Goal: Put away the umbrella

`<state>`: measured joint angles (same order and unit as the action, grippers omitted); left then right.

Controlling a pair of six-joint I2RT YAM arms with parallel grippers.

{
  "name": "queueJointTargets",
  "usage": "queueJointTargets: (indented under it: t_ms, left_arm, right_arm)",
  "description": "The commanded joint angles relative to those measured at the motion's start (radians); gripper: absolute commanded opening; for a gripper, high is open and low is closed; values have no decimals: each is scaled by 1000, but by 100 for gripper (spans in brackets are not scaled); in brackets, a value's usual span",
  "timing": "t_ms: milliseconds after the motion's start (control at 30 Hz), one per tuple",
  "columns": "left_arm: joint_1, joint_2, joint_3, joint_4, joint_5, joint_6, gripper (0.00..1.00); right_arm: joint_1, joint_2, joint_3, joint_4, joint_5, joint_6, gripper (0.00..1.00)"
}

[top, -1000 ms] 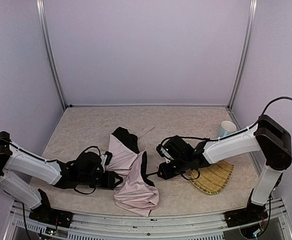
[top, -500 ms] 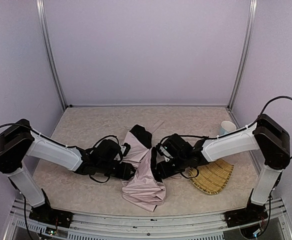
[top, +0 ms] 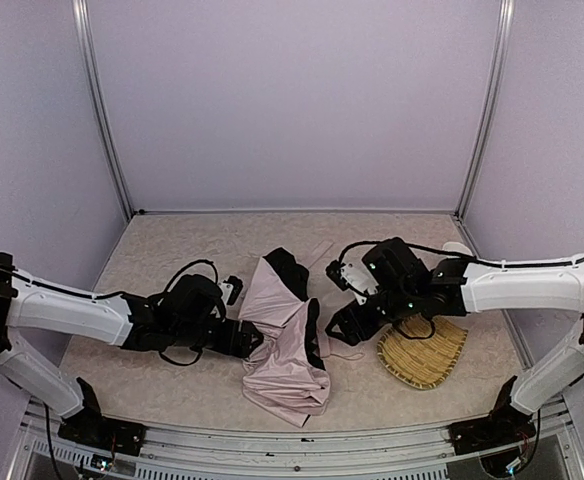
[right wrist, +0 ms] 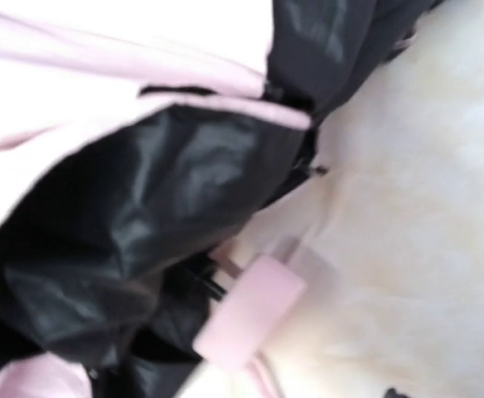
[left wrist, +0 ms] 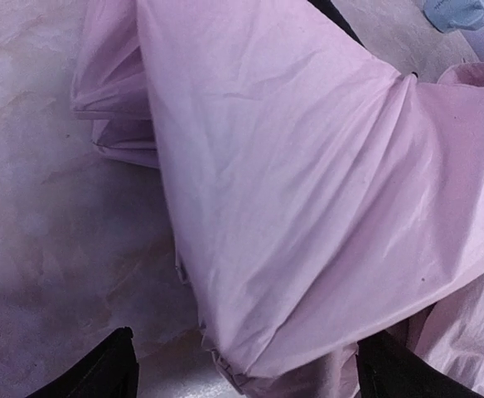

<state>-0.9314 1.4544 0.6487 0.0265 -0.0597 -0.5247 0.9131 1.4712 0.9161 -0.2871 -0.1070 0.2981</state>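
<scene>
Top view: the umbrella (top: 284, 350) lies half-collapsed on the table (top: 172, 255), centre and near. The left gripper (top: 244, 338) is at its left and the right gripper (top: 340, 325) at its right. A straw tray (top: 434, 358) lies further right.

Left wrist view: the fingertips (left wrist: 101, 377) stand wide apart around bulging pink fabric.

Right wrist view: the handle (right wrist: 250, 311) lies beside black lining. These jaws are apart.

The canopy looks light, floppy and slippery. The rigid handle or shaft would likely give a surer hold.

You're looking at one umbrella (top: 282, 372), one woven straw tray (top: 430, 358) and one pale cup (top: 458, 247), all sitting on one table (top: 172, 258).
</scene>
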Motion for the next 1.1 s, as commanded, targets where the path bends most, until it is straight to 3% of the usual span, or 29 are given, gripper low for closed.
queueJointTargets:
  t_ms: [0,167,300,467,600,667,767,833,1067]
  left_arm:
    - [-11,-92,-32,-80,-106,-15,89]
    - [-15,-185,-36,-88,-181,-15,89]
    - [-11,-208,28,-108,-198,19,89]
    - [71,-186,55,6,-72,60,92]
    - [174,-85,66,132,96,79,94]
    - [183,-5,116,143,134,110,94]
    - [178,83,187,126,168,142,93]
    - [178,117,227,98,158,149,93]
    - [177,38,262,-11,21,215,94]
  right_arm:
    - [14,-92,43,-106,84,-202,71]
    - [219,-176,-15,43,108,-541,77]
    - [327,-125,-31,120,131,-717,84]
    - [352,-5,84,61,186,-715,86]
    - [316,-6,85,106,30,-704,84]
    - [301,-7,61,150,-31,-696,81]
    - [293,23,15,240,-96,-667,59]
    - [294,70,-3,258,-161,-651,51]
    - [289,230,-63,332,-107,-585,43]
